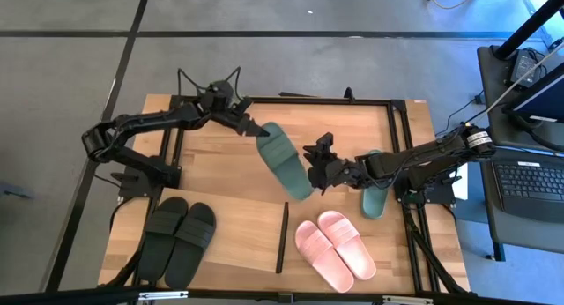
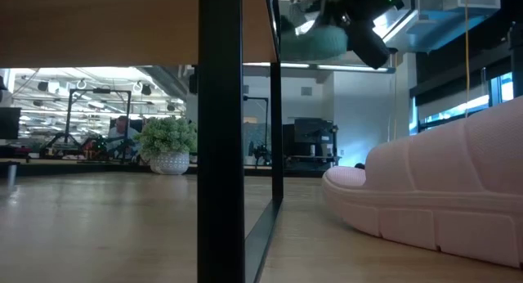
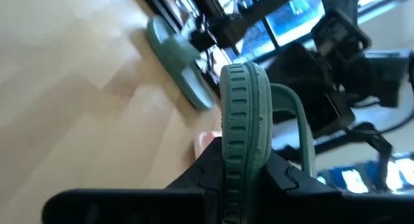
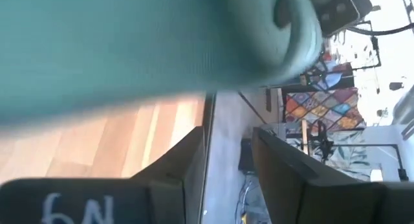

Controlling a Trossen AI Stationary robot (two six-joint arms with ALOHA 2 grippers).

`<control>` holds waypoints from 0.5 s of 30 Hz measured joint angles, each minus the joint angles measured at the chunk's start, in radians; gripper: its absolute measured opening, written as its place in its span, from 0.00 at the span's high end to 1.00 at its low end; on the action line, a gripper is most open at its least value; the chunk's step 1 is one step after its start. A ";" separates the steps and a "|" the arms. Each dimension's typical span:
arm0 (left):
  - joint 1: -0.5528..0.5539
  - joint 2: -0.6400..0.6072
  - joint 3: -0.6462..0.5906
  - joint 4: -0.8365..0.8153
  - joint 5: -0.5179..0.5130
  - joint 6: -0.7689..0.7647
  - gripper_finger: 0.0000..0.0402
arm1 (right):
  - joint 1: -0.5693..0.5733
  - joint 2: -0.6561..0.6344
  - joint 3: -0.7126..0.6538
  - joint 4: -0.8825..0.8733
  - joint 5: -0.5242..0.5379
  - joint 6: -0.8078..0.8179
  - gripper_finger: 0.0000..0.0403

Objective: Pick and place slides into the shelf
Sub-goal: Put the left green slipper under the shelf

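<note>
We're seeing the left gripper point(image 1: 259, 130) over the back-middle of the counter point(image 1: 220, 155), its fingers point(image 3: 213, 166) clamping the end of one dark green slide point(image 1: 285, 160) — gripping it, held up off the wood. The right gripper point(image 1: 315, 175) is sitting at that slide's other end; in the right wrist view its fingers point(image 4: 184, 162) are standing apart w/ a gap between them, and the green sole point(image 4: 129, 43) is lying just above them, not pinched. The 2nd green slide point(image 1: 374, 183) is lying on the counter by the right arm, near the frame's right rail. The black pair point(image 1: 179, 241) is resting front-left, the pink pair point(image 1: 335, 249) front-right, w/ the thin black divider point(image 1: 282, 238) between them. In the low view the pink slide point(image 2: 441, 197) is sitting just right of the divider post point(image 2: 221, 136).
</note>
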 joint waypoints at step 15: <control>0.156 0.000 0.000 -0.334 0.072 0.204 0.91 | 0.000 0.000 0.000 -0.021 -0.002 0.032 0.68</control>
